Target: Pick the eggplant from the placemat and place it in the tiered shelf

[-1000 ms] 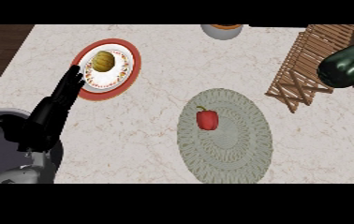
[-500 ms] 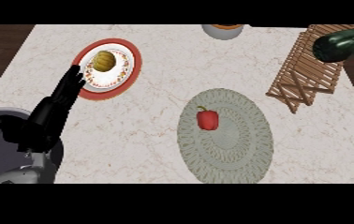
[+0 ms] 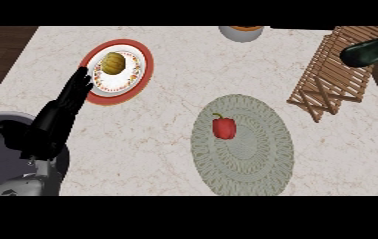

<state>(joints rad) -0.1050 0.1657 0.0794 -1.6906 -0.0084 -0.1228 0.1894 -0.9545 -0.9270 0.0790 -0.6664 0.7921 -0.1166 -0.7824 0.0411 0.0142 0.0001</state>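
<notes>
Dark and glossy, the eggplant point(image 3: 360, 53) is showing at the far right edge, over the wooden shelf point(image 3: 328, 78), well to the right of the left hand point(image 3: 55, 120) and its fingers. Those fingers are lying straight and released, grasping nothing, with their tips reaching the rim of the red plate point(image 3: 145, 65). The grey mat point(image 3: 251, 178) is sitting to the right of the fingers, carrying only a red pepper point(image 3: 224, 128). The pick therefore looks finished and the placing is under way. Whether the eggplant is resting on the shelf or being held is unclear, since the right hand is not showing.
</notes>
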